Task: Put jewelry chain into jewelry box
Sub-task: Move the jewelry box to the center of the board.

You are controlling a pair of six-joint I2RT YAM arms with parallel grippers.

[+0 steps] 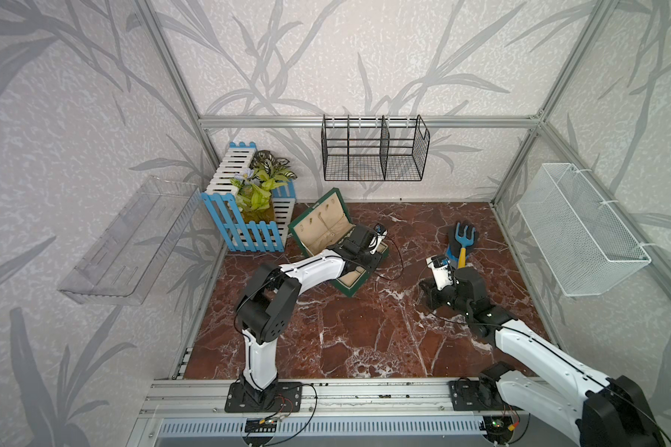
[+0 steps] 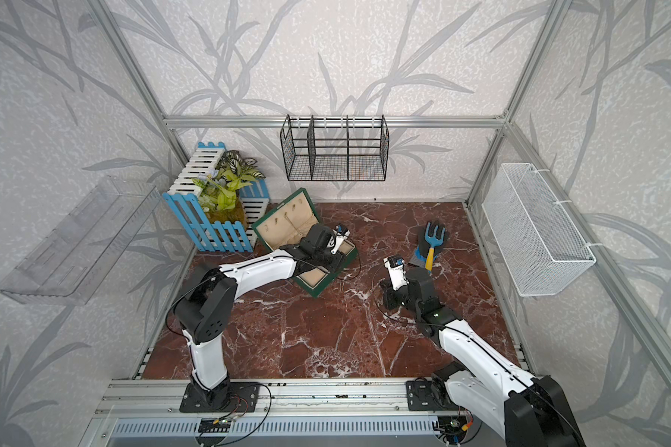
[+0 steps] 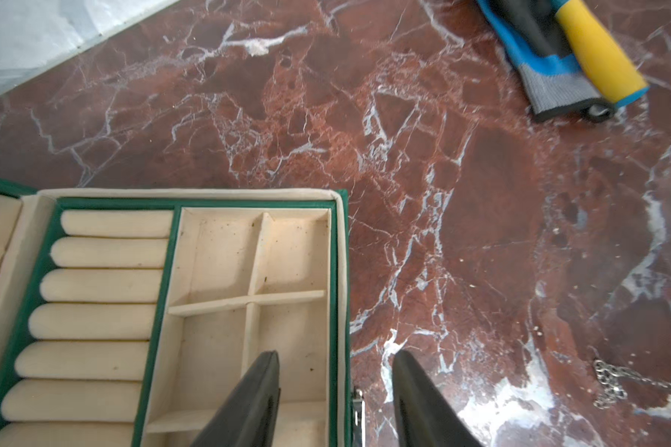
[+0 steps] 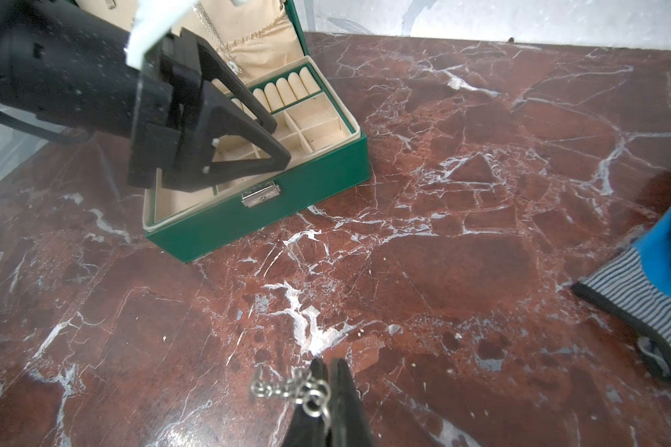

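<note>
Beside the right hand (image 4: pixel 328 365), a blue yellow-handled garden fork (image 3: pixel 597 58) lies on a black-and-blue glove (image 4: pixel 636 294). That hand is closed, pinching the chunky silvery jewelry chain (image 4: pixel 283 387) above the red marble surface (image 4: pixel 442 271). The left hand (image 3: pixel 336 358) hangs half open, empty, over the dark green jewelry box (image 4: pixel 272 216), well apart.

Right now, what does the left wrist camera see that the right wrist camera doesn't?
Only left wrist: the tool's whole yellow handle. Only right wrist: the right gripper shut on the jewelry chain, and a hanging thin necklace. Both: the jewelry box, the chain, the glove, the marble table.
</note>
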